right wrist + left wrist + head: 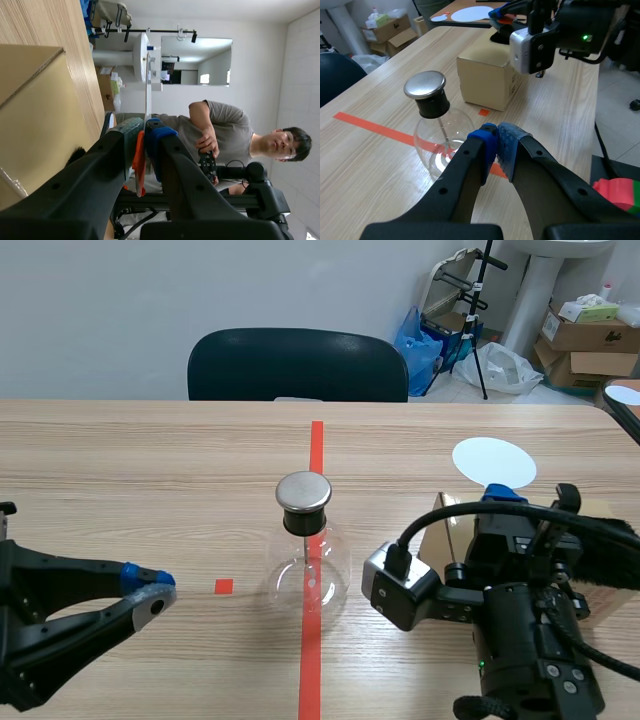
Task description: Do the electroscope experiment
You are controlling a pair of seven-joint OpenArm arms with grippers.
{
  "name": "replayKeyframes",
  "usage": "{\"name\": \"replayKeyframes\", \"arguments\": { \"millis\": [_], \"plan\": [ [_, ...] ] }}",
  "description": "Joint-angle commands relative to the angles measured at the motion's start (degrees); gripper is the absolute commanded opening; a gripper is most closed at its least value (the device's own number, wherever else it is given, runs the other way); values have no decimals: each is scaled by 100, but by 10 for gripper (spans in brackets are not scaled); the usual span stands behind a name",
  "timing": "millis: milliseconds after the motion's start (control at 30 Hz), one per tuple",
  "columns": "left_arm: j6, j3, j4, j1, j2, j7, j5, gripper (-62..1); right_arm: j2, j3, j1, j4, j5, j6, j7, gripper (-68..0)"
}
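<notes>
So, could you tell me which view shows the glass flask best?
The left wrist view: the flask is close, with cap, rod and bulb clear. The scene view shows it whole but farther off; the right wrist view misses it.

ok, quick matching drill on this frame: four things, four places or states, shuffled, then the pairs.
1 glass flask
2 cardboard box
3 white disc
4 left tool

A shut on nothing
B on the tape line
C held in the right tool
D tan, beside the flask

Pairs: 1-B, 2-D, 3-C, 4-A
</notes>
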Motion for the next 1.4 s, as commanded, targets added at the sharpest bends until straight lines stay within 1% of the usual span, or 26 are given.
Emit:
{"name": "replayKeyframes", "arguments": {
  "millis": [0,200,333,433,633,700,833,900,1033,1200,1367],
  "plan": [
    [-9,-15,4,13,31,-76,-59,-578,0,22,96,72,-4,-79,140,-667],
    [-9,9,15,46,50,-70,-59,-578,0,22,96,72,-4,-79,824,-667],
    [-9,260,-197,-236,92,118,-59,-578,0,22,98,72,-4,-79,1453,-667],
    [-9,658,-737,-772,262,175,-15,-577,0,22,98,72,-4,-79,1899,-667],
    [267,1539,-2210,-2151,708,181,-11,-577,0,22,98,72,-4,-79,2793,-667],
    [422,1711,-2656,-2531,833,181,-13,-577,0,22,98,72,-4,-79,3034,-667],
    [501,1847,-3362,-3086,1014,179,11,-577,0,22,98,72,-4,-79,3477,-667],
    [592,1902,-3580,-3246,1032,125,11,-577,0,22,98,72,-4,-79,3659,-667],
    [603,1965,-3766,-3368,1029,72,79,-577,0,22,98,72,-4,-79,3928,-667],
    [601,1965,-3797,-3366,1049,72,136,-577,0,22,98,72,-4,-79,4030,-667],
    [575,1965,-3805,-3364,1187,76,439,-571,0,22,98,72,-4,-79,4030,-667]
  ]
}}
